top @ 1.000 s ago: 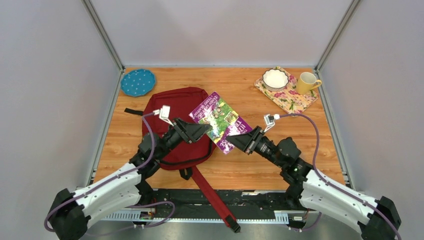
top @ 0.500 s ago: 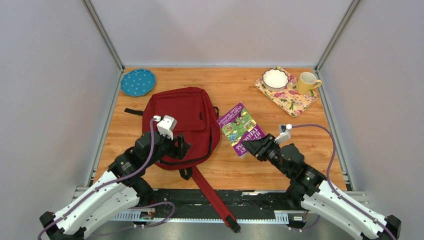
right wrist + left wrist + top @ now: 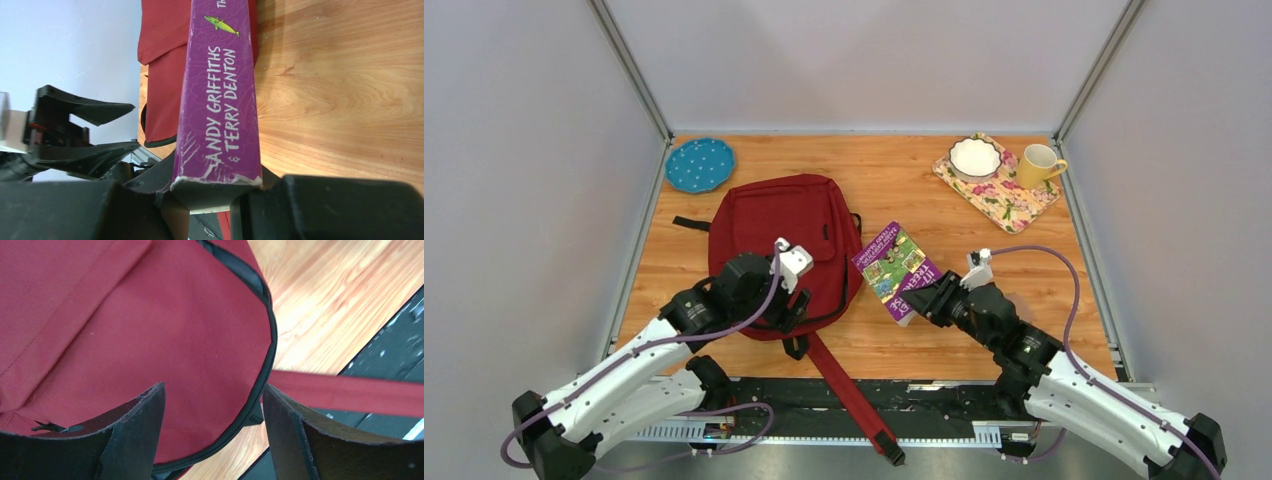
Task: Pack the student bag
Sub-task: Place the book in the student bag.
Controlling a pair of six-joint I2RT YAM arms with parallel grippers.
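The student bag [image 3: 774, 225] is a dark red backpack lying flat at the table's centre left, its zipper closed along the near edge [image 3: 150, 330]. My left gripper [image 3: 799, 310] hovers open over the bag's near right edge, its jaws [image 3: 212, 387] straddling the black zipper without touching it. My right gripper [image 3: 921, 300] is shut on the near end of a purple book [image 3: 892, 265], held just right of the bag. The book's spine [image 3: 220, 90] fills the right wrist view, with the bag [image 3: 165, 50] behind it.
A blue plate [image 3: 699, 165] lies at the back left. A floral mat [image 3: 1009, 200] at the back right carries a white bowl [image 3: 975, 157] and a yellow mug [image 3: 1039, 164]. The bag's red strap [image 3: 849, 390] trails over the table's near edge.
The right gripper lowered the book, moving it slightly toward the near right. The left gripper drew back from the book and moved over the bag's near right edge.
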